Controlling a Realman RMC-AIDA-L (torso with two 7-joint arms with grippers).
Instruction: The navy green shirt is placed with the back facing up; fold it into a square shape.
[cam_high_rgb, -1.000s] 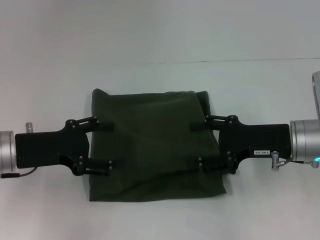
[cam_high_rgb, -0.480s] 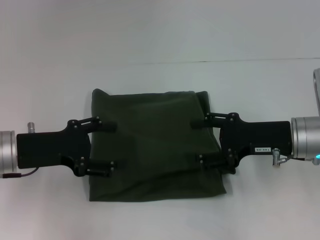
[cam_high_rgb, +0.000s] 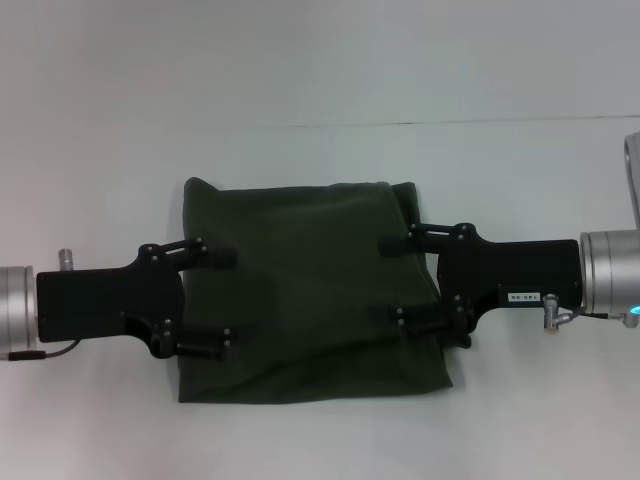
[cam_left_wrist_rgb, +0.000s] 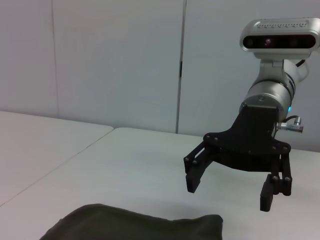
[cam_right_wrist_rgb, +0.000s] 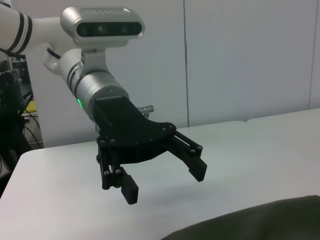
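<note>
The navy green shirt (cam_high_rgb: 310, 300) lies flat on the white table (cam_high_rgb: 320, 70), folded to a rough rectangle with its plain side up; no lettering shows. My left gripper (cam_high_rgb: 222, 298) is open, its fingers over the shirt's left edge. My right gripper (cam_high_rgb: 397, 281) is open, its fingers over the shirt's right edge. Neither holds cloth. The left wrist view shows the right gripper (cam_left_wrist_rgb: 230, 194) open, above the table, beyond the shirt (cam_left_wrist_rgb: 135, 225). The right wrist view shows the left gripper (cam_right_wrist_rgb: 165, 184) open above the table, with the shirt (cam_right_wrist_rgb: 260, 220) below it.
A seam (cam_high_rgb: 450, 123) between table tops runs across behind the shirt. A plain wall (cam_left_wrist_rgb: 100, 60) stands past the table in the wrist views. Dark equipment (cam_right_wrist_rgb: 12, 100) stands off the table's end behind the left arm.
My left gripper has drifted slightly towards the shirt and towards the near edge. The right gripper and the shirt have barely moved.
</note>
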